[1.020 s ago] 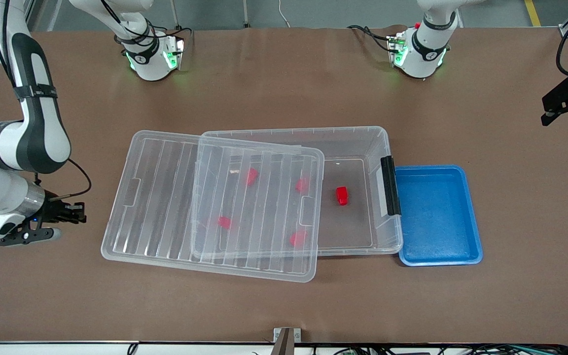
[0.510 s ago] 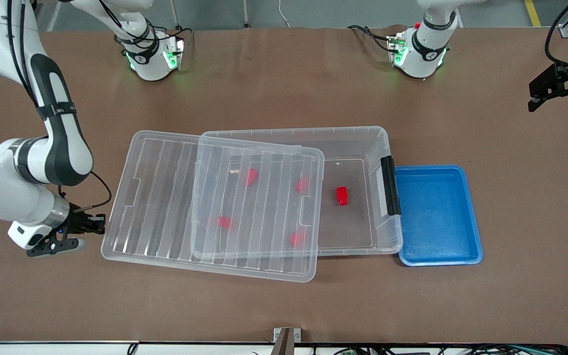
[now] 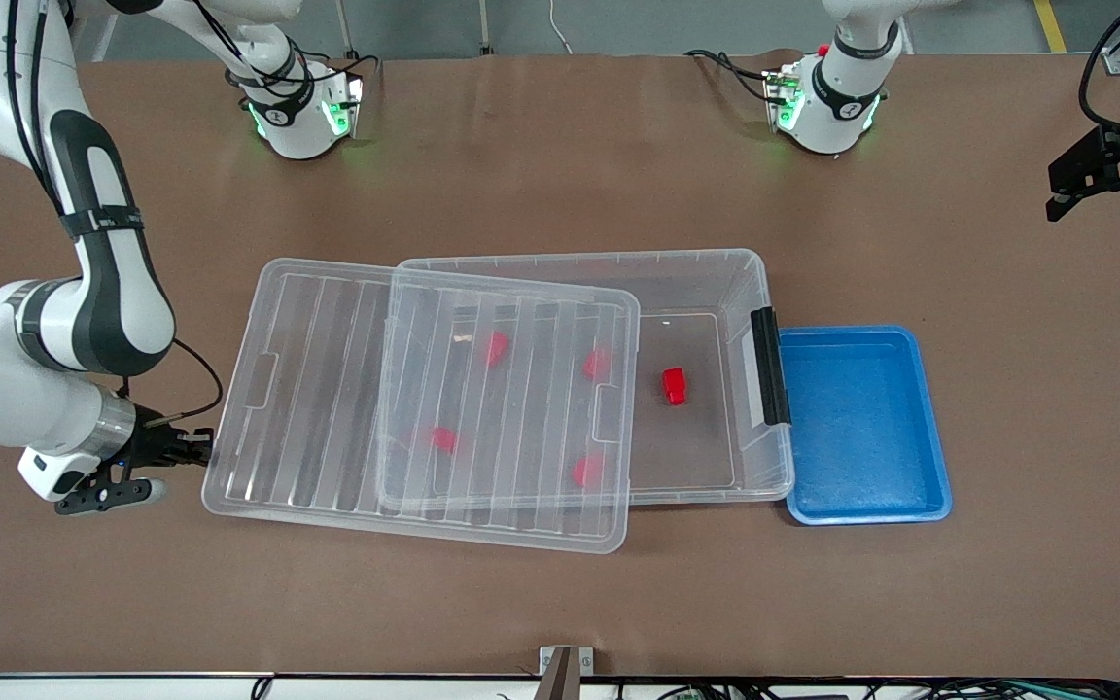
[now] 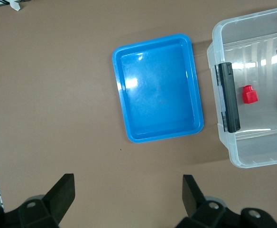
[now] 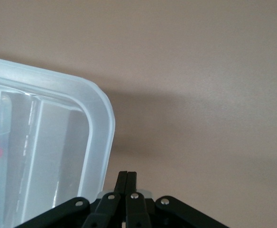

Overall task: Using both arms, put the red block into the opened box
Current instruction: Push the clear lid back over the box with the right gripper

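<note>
While the lid lay askew over the box, the front view showed the red block on the box floor near the black latch, the right gripper at the lid's edge. In the left wrist view, the left gripper hung spread wide near the blue tray. In the right wrist view, the right gripper's fingers were pressed together, touching the lid's rim.

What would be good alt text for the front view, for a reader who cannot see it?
A clear box holds five red blocks, its lid slid partly off toward the right arm's end. The shut right gripper touches the lid's edge; the open left gripper waits beyond a blue tray.
</note>
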`<state>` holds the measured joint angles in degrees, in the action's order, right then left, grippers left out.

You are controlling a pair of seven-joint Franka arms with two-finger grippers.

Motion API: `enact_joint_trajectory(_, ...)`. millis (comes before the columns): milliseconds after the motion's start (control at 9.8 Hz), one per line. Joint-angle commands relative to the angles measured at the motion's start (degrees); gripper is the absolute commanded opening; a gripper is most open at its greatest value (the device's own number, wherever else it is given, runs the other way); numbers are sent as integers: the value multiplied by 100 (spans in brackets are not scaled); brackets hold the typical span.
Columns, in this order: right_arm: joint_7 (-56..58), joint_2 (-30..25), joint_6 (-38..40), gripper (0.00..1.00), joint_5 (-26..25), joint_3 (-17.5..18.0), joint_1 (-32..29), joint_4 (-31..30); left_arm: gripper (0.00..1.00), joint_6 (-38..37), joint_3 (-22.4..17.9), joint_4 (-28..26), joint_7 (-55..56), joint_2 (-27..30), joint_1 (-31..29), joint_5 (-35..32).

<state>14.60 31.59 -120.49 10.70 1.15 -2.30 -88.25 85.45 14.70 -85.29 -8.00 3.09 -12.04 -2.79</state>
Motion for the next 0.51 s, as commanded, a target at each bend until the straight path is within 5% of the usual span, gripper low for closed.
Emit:
enact_joint_trajectory(0, 8, 190, 192, 0, 221, 43, -42, 291, 100, 16, -20, -172, -53, -10, -9, 86)
enact_joint_trajectory(408, -1, 260, 192, 0, 626, 52, -25, 300, 100, 51, -20, -172, -53, -81, -35, 77)
